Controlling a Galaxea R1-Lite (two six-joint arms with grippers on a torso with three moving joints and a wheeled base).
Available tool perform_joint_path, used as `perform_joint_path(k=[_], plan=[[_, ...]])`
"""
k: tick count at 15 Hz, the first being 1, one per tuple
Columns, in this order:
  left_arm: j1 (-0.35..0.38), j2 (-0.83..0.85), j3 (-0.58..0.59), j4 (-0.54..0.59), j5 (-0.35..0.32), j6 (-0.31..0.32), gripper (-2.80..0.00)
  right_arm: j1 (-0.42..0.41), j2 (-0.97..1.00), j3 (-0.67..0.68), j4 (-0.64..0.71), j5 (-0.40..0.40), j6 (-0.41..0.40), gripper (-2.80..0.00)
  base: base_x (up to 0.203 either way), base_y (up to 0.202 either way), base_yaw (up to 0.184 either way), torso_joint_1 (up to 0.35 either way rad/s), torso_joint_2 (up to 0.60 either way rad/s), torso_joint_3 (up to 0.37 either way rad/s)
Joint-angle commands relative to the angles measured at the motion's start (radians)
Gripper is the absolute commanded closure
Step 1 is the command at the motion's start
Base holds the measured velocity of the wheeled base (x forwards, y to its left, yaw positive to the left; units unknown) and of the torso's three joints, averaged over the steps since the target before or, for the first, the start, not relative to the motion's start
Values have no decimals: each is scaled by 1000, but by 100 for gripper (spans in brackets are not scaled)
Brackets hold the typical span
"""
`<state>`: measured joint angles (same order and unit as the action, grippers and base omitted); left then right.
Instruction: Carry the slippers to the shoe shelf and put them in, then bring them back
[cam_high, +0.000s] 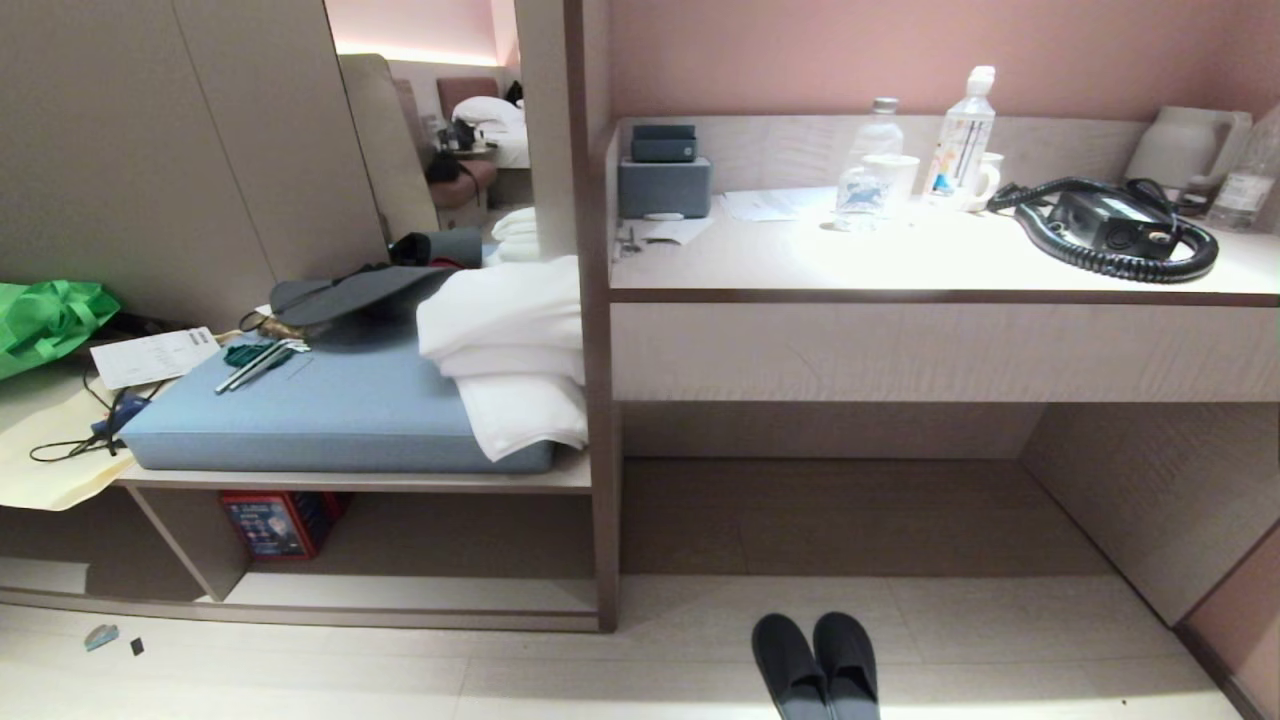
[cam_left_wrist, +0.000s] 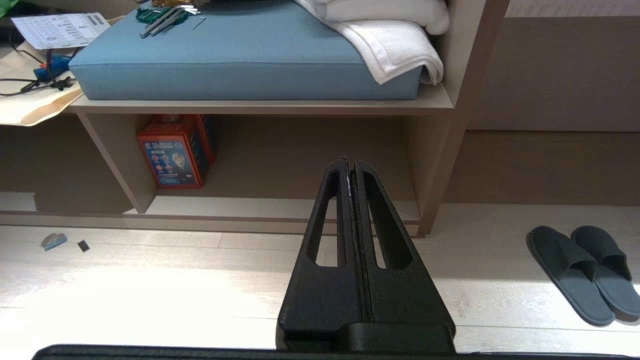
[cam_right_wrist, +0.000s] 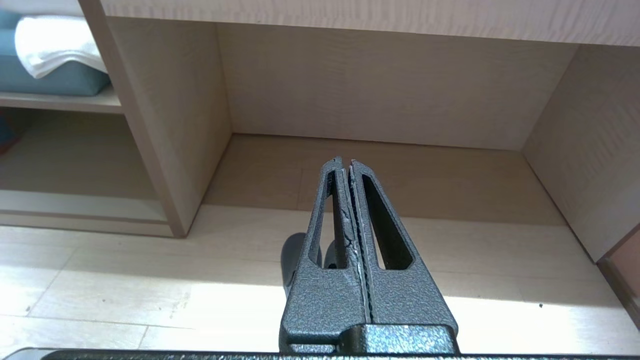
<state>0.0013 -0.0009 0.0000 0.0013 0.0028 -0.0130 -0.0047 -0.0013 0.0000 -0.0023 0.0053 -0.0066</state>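
Observation:
The slippers (cam_high: 815, 665), a dark grey-blue pair, lie side by side on the pale floor in front of the desk recess, toes toward the furniture. In the left wrist view the slippers (cam_left_wrist: 582, 272) lie far off to one side. The shoe shelf (cam_high: 420, 592) is the low cubby at the lower left, with a pale bottom board and a raised front lip. My left gripper (cam_left_wrist: 350, 161) is shut and empty, hanging above the floor and facing the shoe shelf (cam_left_wrist: 240, 206). My right gripper (cam_right_wrist: 346, 161) is shut and empty, and it hides most of the slippers (cam_right_wrist: 292, 255). Neither arm shows in the head view.
A red box (cam_high: 280, 520) stands inside the cubby at its left. Above it lie a blue cushion (cam_high: 330, 410) and folded white towels (cam_high: 510, 350). An upright panel (cam_high: 603, 500) divides the cubby from the desk recess. The desk counter (cam_high: 940, 260) carries bottles, cups and a coiled cord. Small scraps (cam_high: 100, 636) lie on the floor.

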Motion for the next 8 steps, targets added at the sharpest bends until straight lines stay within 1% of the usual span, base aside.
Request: perform_joint_path(k=[1,3,4,5,8], plan=[[0,1,0,0,0,-1,0,0,0,0,-1,1,-1,0,0,0,0,0,0,0],[0,1,0,0,0,-1,0,0,0,0,-1,1,-1,0,0,0,0,0,0,0],[0,1,0,0,0,-1,0,0,0,0,-1,1,-1,0,4,91,-6,-1,-1,7],[0,1,0,-1,0,-1,0,0,0,0,-1,1,0,0,2,139,1,1,6,2],[0,1,0,0,0,-1,0,0,0,0,-1,1,2,0,0,196,-2,1,2,6]])
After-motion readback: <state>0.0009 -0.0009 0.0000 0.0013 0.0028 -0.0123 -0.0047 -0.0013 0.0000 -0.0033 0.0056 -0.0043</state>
